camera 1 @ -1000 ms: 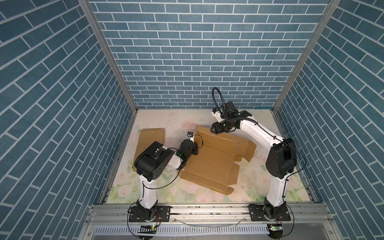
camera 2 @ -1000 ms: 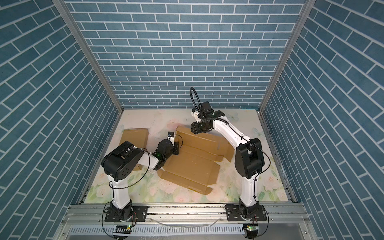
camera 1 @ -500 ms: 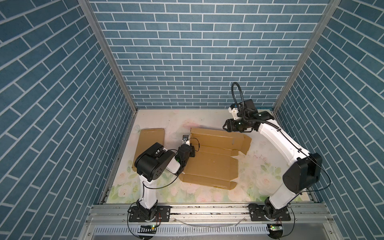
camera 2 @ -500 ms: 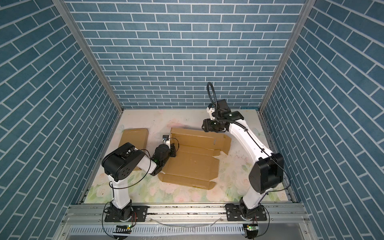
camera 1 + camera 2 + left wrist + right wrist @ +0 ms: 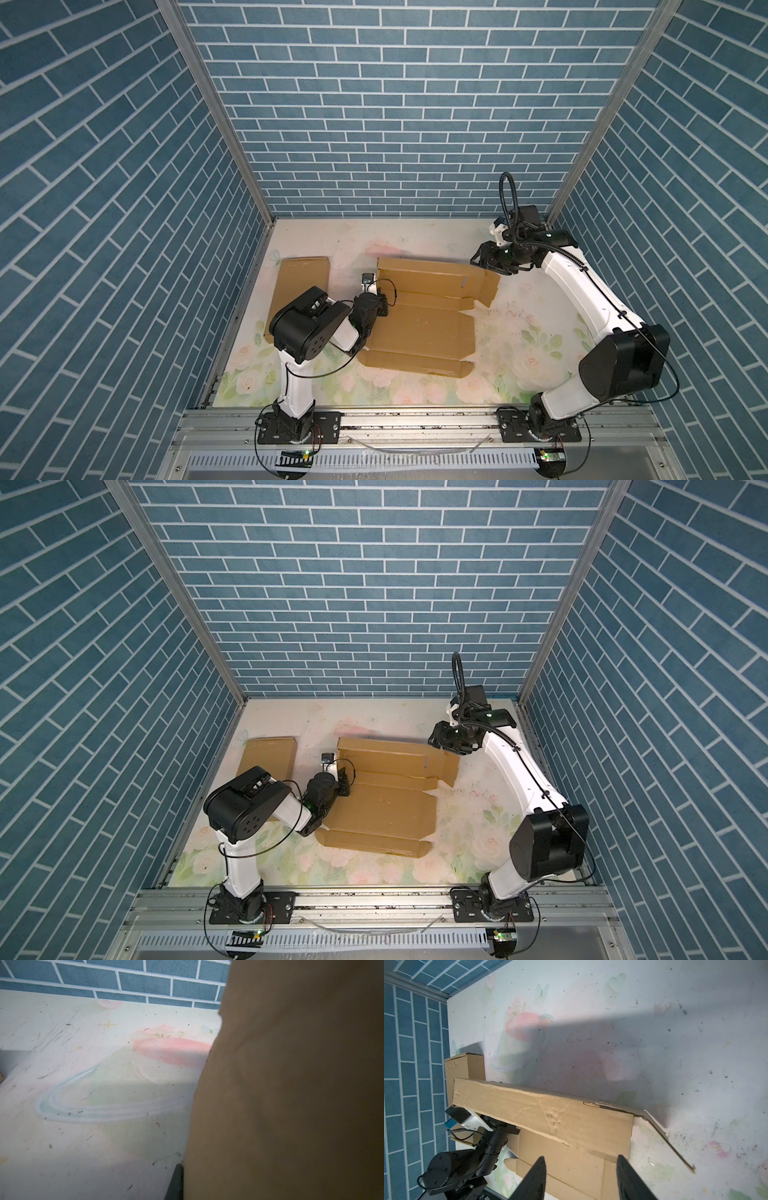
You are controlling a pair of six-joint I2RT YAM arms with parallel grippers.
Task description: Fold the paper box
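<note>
The paper box (image 5: 419, 328) (image 5: 382, 808) is a flat brown cardboard blank lying mid-table, with its back panel (image 5: 432, 276) raised. My left gripper (image 5: 384, 305) (image 5: 343, 787) is shut on the box's left edge. In the left wrist view the cardboard (image 5: 291, 1084) fills the side, with one dark finger (image 5: 176, 1182) pressed against it. My right gripper (image 5: 482, 259) (image 5: 436, 739) hovers open over the box's far right corner. In the right wrist view its gripper (image 5: 580, 1159) holds nothing, and the cardboard (image 5: 550, 1118) lies below.
A second, folded cardboard box (image 5: 301, 282) (image 5: 268, 758) (image 5: 467, 1066) lies at the left by the wall. Blue brick walls close in three sides. A metal rail (image 5: 415, 419) runs along the front, carrying both arm bases.
My right arm has swung right along the raised back panel to the far right corner. The box has turned to lie squarer. The left gripper keeps its hold on the left edge.
</note>
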